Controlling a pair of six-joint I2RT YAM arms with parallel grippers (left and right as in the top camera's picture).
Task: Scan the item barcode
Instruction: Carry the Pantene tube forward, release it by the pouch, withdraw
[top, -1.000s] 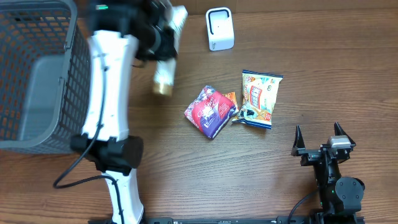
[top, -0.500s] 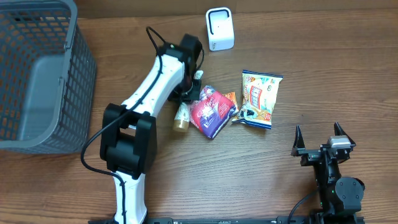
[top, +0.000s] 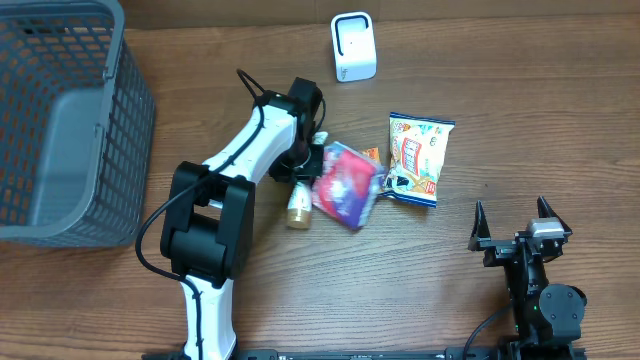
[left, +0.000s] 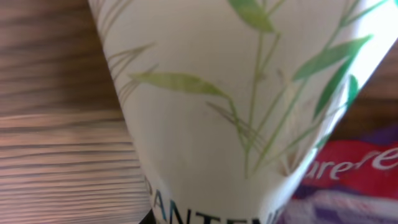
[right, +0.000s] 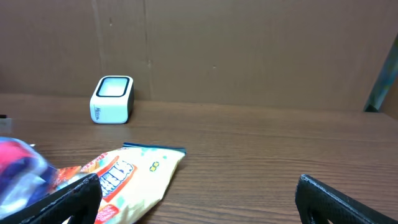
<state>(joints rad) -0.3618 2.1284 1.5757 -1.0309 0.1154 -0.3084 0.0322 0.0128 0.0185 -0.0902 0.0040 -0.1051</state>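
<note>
The left jaws clamp the bottle (top: 298, 205) beside a pouch (top: 345, 185), mid desk (top: 520, 130); the right jaws gape at the front-right corner.

A mock shop checkout on a brown wood-grain table (top: 520, 100): grey plastic mesh shopping basket (top: 136, 130), small white box-shaped barcode scanner (top: 353, 46), colourful snack packet (top: 420, 158), brown cardboard backdrop (right: 249, 50).

Left wrist cam is mostly bottle (left: 249, 112), so close that it runs off the top and bottom, and its dark lettering gets chopped by the bottom of the shot. Overhead, the basket (top: 130, 120) is cut off by the left edge. In the right wrist cam the red-purple packet (right: 15, 168) is just a blur at the left edge.
</note>
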